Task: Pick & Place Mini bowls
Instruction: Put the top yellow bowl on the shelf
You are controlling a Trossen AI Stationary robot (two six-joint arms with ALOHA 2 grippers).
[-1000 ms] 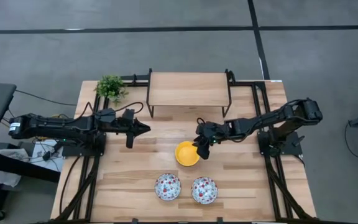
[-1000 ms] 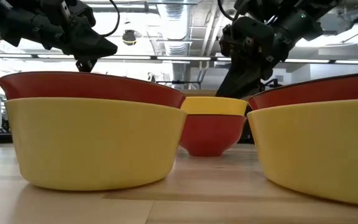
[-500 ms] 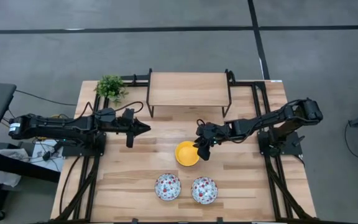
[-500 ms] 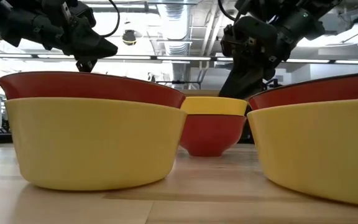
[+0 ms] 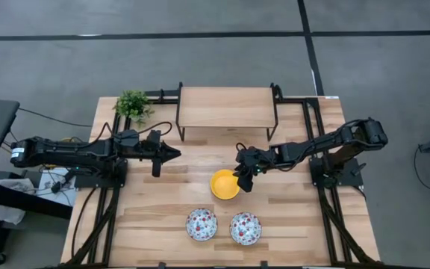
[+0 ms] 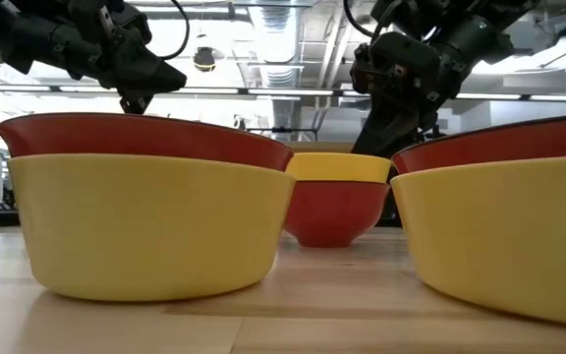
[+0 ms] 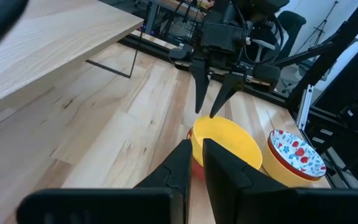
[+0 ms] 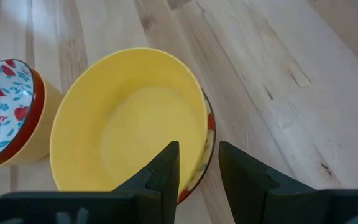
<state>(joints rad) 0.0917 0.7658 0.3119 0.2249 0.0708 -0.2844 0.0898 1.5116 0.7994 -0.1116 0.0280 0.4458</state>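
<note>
Nothing on the surface has shifted since the earlier frames; only the right arm's wrist sits a touch lower in the low view, and the left arm has stayed put. Largest is the pale wooden slatted surface [image 5: 290, 217], with one low wooden shelf on dark metal legs [image 5: 226, 107] at its far edge, probably the place meant for the bowls, and one small green potted plant [image 5: 133, 104] at the far left corner. The right gripper [image 5: 243, 181] hangs over the far-right rim of the plain yellow mini bowl [image 5: 224, 184] near the surface's middle, its fingers parted so one comes down inside the rim and one outside, seemingly a stance for pinching the wall; they do not yet clamp it. That yellow bowl appears to nest in a red-rimmed one [image 8: 207, 134]. The left gripper [image 5: 175, 154] waits well to the left, fingers close together and holding nothing. Two white floral mini bowls [image 5: 201, 223] [image 5: 245, 228] sit side by side near the front edge, untouched. Counted: one yellow bowl with one beneath, two floral bowls each nested in another yellow bowl.
</note>
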